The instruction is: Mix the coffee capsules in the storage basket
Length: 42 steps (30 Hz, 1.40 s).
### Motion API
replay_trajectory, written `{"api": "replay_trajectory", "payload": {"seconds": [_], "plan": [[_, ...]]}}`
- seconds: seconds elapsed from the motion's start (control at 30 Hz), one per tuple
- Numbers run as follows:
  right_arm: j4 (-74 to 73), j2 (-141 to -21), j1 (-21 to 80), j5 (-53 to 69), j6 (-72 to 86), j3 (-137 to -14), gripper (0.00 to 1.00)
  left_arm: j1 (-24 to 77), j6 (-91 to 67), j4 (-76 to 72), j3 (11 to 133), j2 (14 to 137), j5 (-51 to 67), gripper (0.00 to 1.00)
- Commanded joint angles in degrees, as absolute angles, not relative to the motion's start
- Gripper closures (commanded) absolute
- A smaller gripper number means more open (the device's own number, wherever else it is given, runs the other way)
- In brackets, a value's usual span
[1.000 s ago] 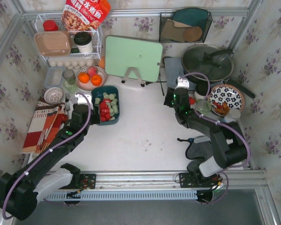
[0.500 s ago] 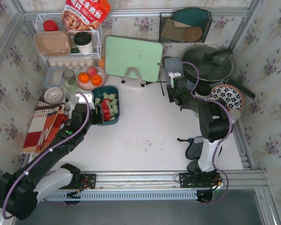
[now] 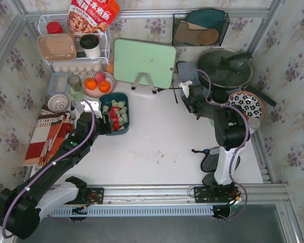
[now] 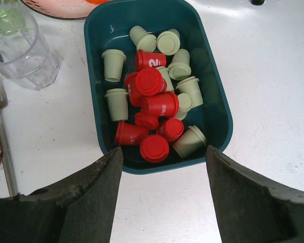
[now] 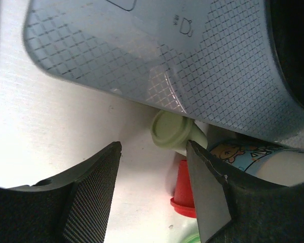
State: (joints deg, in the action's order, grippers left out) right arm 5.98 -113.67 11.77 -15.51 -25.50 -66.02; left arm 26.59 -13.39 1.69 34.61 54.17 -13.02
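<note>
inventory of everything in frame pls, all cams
storage basket: one, dark teal, left half of table
coffee capsules: about sixteen, red and pale green, heaped in the basket
loose capsules: two, one green, one red, at the grey mat's edge
grey mat: one, grey, beside the pan
pan with lid: one, dark, back right
floral plate: one, white and black, right edge
cutting board: one, pale green, upright, back centre
fruit bowl: one, pinkish, holds oranges, behind the basket
glass: one, clear, left of the basket
wire rack: one, white, back left
left gripper: one, black, open, at the basket's near end
right gripper: one, black, open, by the loose capsules
</note>
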Motion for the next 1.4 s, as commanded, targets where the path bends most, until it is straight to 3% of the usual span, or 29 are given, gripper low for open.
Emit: {"api": "replay_trajectory", "payload": {"seconds": [0.0, 0.37, 0.47, 0.7, 0.93, 1.37], "plan": [[7.7, -114.4, 11.2, -15.9, -28.0, -66.6, 0.39, 26.5, -13.9, 0.6, 34.8, 54.1, -12.5, 0.31], [7.8, -110.7, 9.9, -11.7, -31.9, -66.2, 0.38, 26.5, -14.2, 0.3, 34.8, 54.5, -12.1, 0.31], [7.0, -110.5, 7.9, -10.8, -25.8, -68.4, 0.38, 26.5, -14.2, 0.4, 34.8, 54.7, -11.9, 0.31], [8.4, -108.1, 4.9, -6.6, -6.1, -67.5, 0.24, 26.5, -14.2, 0.6, 35.0, 54.6, -11.9, 0.31], [10.4, -108.3, 4.7, -5.3, 4.9, -64.8, 0.24, 26.5, -14.3, 0.7, 35.1, 54.5, -11.6, 0.31], [7.2, -112.0, 4.3, -0.1, 7.3, -68.4, 0.27, 26.5, -14.6, 1.0, 35.2, 54.4, -11.1, 0.31]]}}
